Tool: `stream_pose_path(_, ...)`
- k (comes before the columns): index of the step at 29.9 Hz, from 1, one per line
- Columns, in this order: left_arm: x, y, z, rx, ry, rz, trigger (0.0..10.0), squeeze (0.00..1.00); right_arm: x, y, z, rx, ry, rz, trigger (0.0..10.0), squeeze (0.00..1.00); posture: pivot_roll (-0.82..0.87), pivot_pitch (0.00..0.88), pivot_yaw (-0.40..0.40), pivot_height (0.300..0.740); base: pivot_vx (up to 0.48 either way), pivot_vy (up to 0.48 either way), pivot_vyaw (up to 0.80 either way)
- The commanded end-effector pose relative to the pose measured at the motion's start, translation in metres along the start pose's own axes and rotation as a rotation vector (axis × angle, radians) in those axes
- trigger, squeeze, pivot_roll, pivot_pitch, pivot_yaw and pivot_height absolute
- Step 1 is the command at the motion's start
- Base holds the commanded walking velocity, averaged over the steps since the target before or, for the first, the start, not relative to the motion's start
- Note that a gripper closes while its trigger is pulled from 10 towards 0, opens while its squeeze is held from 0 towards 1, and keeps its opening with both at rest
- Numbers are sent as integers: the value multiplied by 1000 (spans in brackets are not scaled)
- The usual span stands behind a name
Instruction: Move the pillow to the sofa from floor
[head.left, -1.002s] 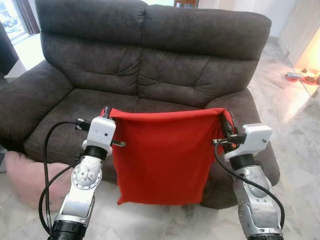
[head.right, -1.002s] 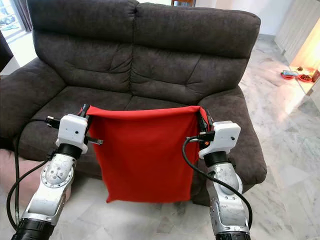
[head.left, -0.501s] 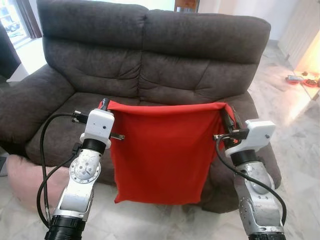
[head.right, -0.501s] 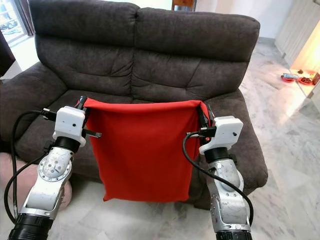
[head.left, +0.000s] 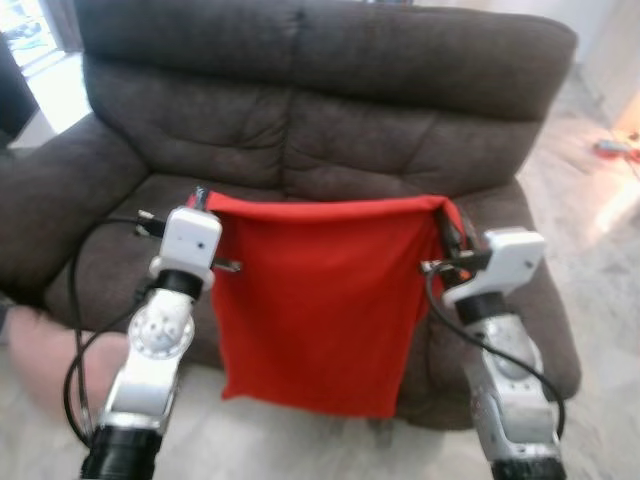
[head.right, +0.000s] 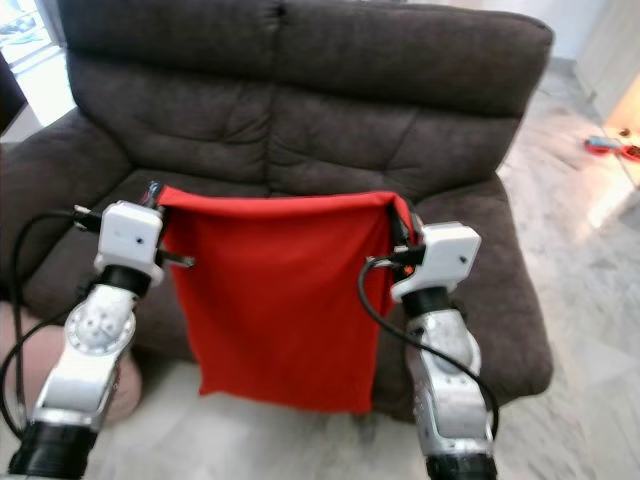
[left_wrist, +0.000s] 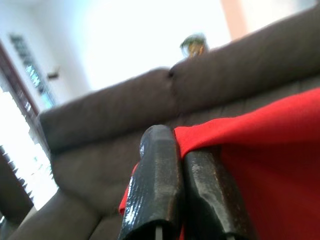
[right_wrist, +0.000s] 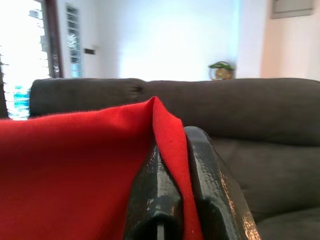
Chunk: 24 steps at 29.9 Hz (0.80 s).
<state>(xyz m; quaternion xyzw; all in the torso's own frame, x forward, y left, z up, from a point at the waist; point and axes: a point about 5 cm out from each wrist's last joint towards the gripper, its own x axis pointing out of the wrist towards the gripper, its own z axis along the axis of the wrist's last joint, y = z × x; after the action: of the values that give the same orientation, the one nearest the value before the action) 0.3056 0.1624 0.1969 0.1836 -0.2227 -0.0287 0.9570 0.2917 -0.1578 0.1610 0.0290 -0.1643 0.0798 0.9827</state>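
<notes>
Pillow (head.left: 320, 300), red and limp, hangs by its top corners from the left hand (head.left: 200, 198) and right hand (head.left: 447, 222), both pinched tight, now carried closer over the sofa (head.left: 330, 120) seat.

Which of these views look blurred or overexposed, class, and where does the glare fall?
Left eye view: soft motion blur over the sofa and the red pillow. Right eye view: similar blur, bright glare on the floor. Left wrist view: window and wall blown out white, fingers dim. Right wrist view: sharper, with a washed-out window behind the sofa.
</notes>
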Motion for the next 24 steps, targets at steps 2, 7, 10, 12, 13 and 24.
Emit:
stream_pose_path(2, 9, 8, 26, 17, -119, 22, 10000, 0, 9, -2, 27, -2, -119, -9, 10000, 0, 95, 24, -60, 740, 326, 0, 0)
stream_pose_path(7, 16, 15, 42, 17, -171, 46, 10000, 0, 12, 0, 34, -1, -143, 0, 10000, 0, 99, 27, -62, 740, 327, 0, 0)
stream_pose_path(10, 18, 17, 46, 23, -183, 51, 10000, 0, 14, 2, 39, 4, -161, 9, 10000, 0, 99, 27, -62, 740, 326, 0, 0)
stream_pose_path(12, 19, 19, 49, 25, -189, 57, 10000, 0, 17, 4, 44, 6, -179, 19, 10000, 0, 100, 28, -63, 740, 322, 0, 0)
stream_pose_path(13, 19, 20, 49, 27, -191, 59, 10000, 0, 18, 5, 48, 7, -192, 25, 10000, 0, 100, 29, -64, 740, 326, 0, 0)
stream_pose_path(24, 24, 26, 59, 31, -217, 84, 10000, 0, 28, 15, 76, 21, -286, 85, 10000, 0, 102, 30, -69, 740, 326, 0, 0)
